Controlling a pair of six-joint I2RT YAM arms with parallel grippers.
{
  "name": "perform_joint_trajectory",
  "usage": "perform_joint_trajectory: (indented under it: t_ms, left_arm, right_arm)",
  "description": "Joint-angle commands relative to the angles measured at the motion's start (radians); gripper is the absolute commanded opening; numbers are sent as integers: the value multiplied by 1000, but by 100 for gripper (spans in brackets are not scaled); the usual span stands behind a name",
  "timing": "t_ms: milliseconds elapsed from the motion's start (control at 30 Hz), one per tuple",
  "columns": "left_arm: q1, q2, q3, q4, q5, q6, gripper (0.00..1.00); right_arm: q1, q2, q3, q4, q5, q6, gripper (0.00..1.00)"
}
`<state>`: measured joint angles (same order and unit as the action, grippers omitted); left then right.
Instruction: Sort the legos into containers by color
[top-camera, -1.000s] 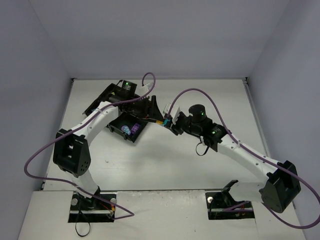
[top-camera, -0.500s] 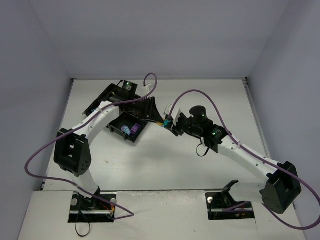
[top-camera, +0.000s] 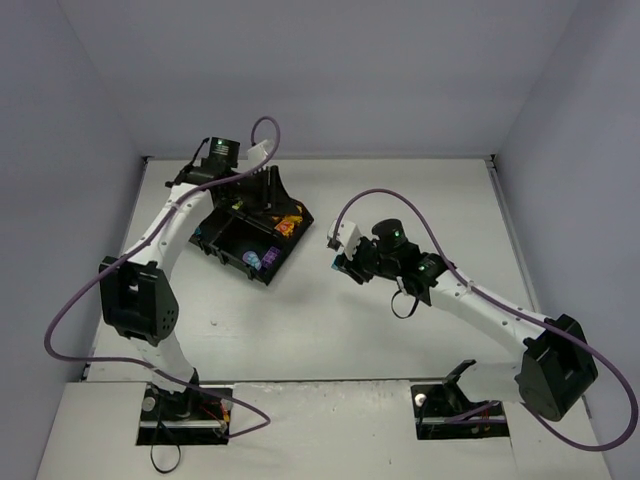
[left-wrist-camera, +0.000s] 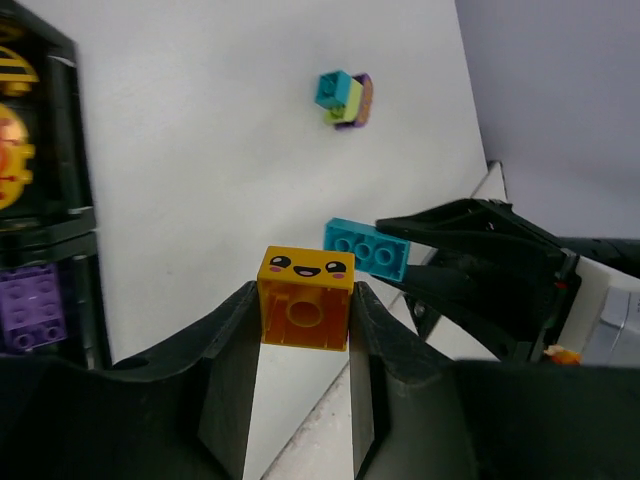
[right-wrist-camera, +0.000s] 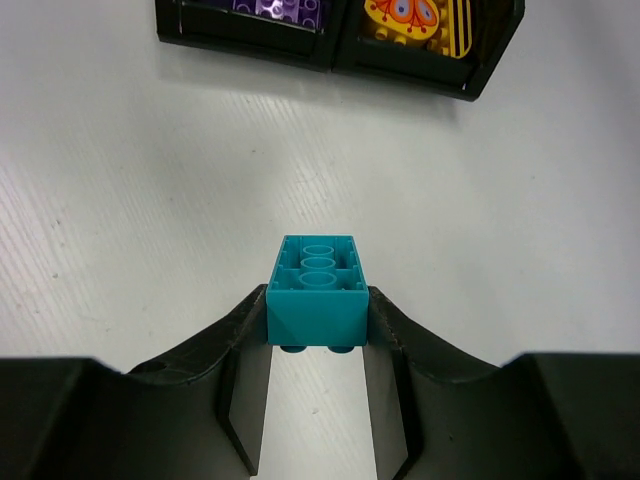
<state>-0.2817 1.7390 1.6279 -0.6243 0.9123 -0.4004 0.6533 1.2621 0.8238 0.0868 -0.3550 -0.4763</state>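
Left arm (top-camera: 170, 230) is sitting extended far forward, wrist bent inward, left gripper (left-wrist-camera: 303, 335) clamping an orange brick (left-wrist-camera: 303, 300). Right arm (top-camera: 480, 310) is sitting stretched forward and inward, right gripper (right-wrist-camera: 317, 335) pinching a teal brick (right-wrist-camera: 317, 285).

The tray (top-camera: 232, 258) lies on the far left of the table (top-camera: 300, 330), with loose bricks (right-wrist-camera: 410, 18) inside it. My left gripper (left-wrist-camera: 304, 322) hangs by its far edge and holds one brick (left-wrist-camera: 303, 305). My right gripper (right-wrist-camera: 317, 330) holds another brick (right-wrist-camera: 317, 285) to the right of the tray, apart from it. A small stack (left-wrist-camera: 345, 98) lies on the table.
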Motion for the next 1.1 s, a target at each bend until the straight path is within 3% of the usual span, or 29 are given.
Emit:
perform_joint_trajectory:
  t_ms: [0, 100, 233, 333, 467, 633, 800, 967, 1067]
  left_arm:
    - [47, -32, 68, -12, -74, 32, 3]
    - [53, -10, 108, -17, -218, 67, 3]
    - [53, 91, 234, -48, -541, 153, 4]
    - [53, 163, 279, -60, -651, 195, 23]
    - [53, 244, 334, -67, -684, 213, 35]
    - [52, 307, 349, -46, -678, 213, 37]
    - [52, 314, 359, -51, -675, 218, 50]
    - [47, 209, 319, -28, -649, 241, 53]
    - [29, 80, 198, 113, -606, 291, 53]
  right_arm:
    - [-9, -3, 9, 21, 31, -4, 0]
    - [-9, -1, 11, 21, 33, -5, 0]
    - [-9, -4, 11, 22, 34, -12, 0]
    - [-12, -10, 12, 25, 31, -8, 0]
    - [-17, -20, 17, 30, 14, -2, 0]
    - [-23, -18, 29, 34, -2, 8, 0]
    - [-37, -3, 49, 34, -24, 24, 0]
    - [-95, 26, 145, 34, -103, 152, 0]
    - [-155, 74, 243, 24, -188, 272, 0]
